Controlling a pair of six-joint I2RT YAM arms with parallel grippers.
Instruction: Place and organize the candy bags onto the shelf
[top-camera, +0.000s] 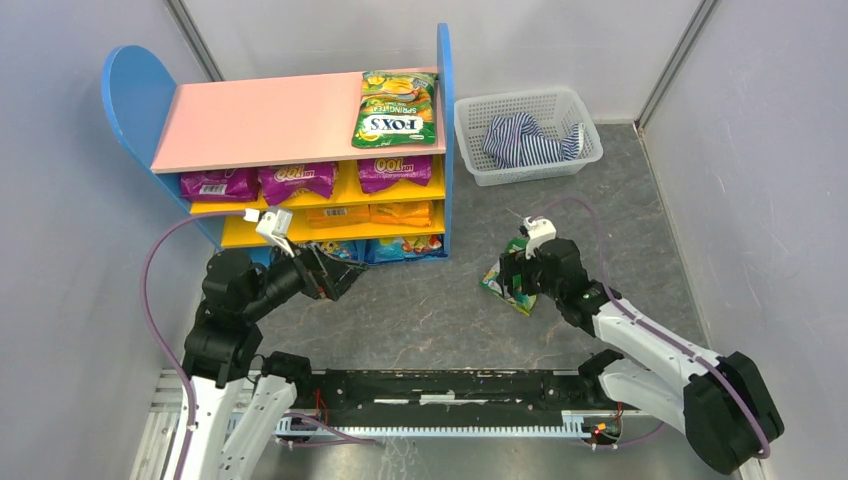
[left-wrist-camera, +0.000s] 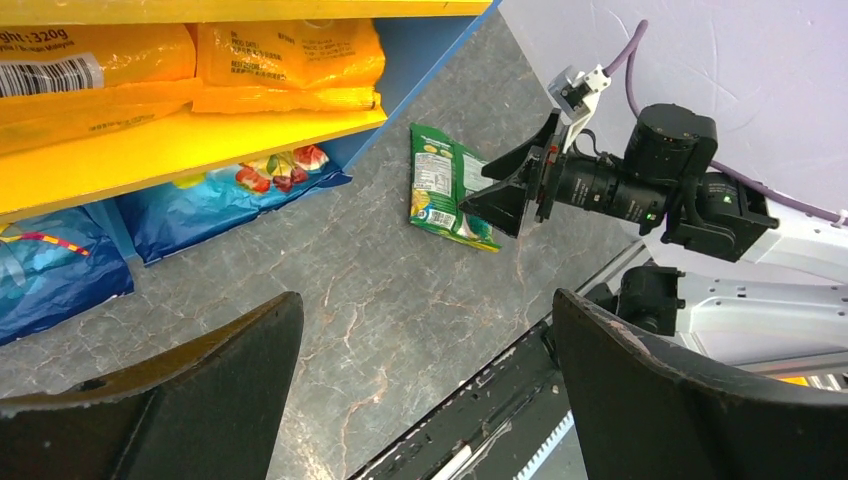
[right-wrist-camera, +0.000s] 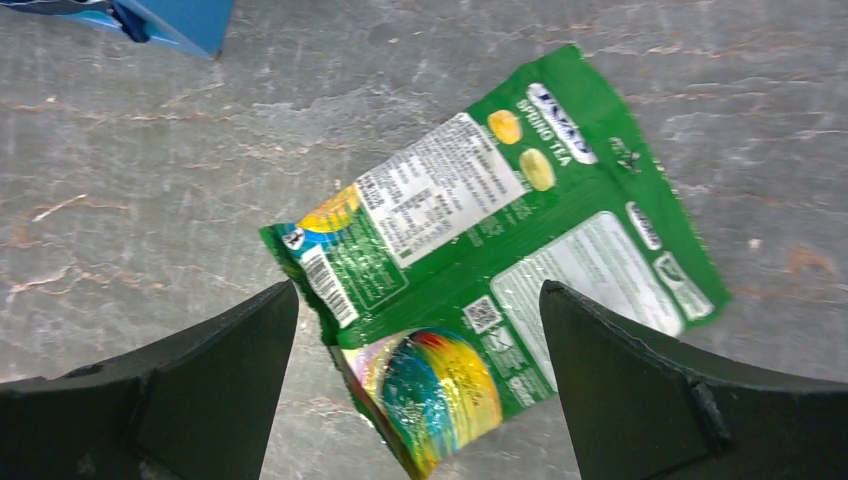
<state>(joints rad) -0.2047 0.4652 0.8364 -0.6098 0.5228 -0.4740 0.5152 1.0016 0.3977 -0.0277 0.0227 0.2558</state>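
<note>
Candy bag (right-wrist-camera: 480, 290), green with a white label panel, lies flat and back side up on the grey table (right-wrist-camera: 150, 150), right of the shelf (top-camera: 443, 140) and apart from it. Right gripper (right-wrist-camera: 415, 290) hangs directly over this bag, its jaws spread wide and nothing held. Much of the bag shows between its two black fingers. Left gripper (left-wrist-camera: 425, 300) is likewise wide open and empty, held high in front of the shelf's lower tiers on the left.

Likely risks: the pouch is thin, glossy and flat on the table, so closing fingers may skate over the film, pinch only a corner, or shove the bag sideways instead of lifting it. A corner grip could let it swing or drop on the way. A matching green FOX'S bag (top-camera: 398, 108) lies at the right end of the pink top board (top-camera: 260, 120), and a careless placement could knock it off.

Hard to tell: whether the right fingertips touch the bag or hover above it. From above, that gripper covers most of the bag. The left arm (top-camera: 240, 300) hides part of the blue bags (top-camera: 405, 247) on the lowest tier, and the purple bags (top-camera: 297, 180) sit partly under the top board.
</note>
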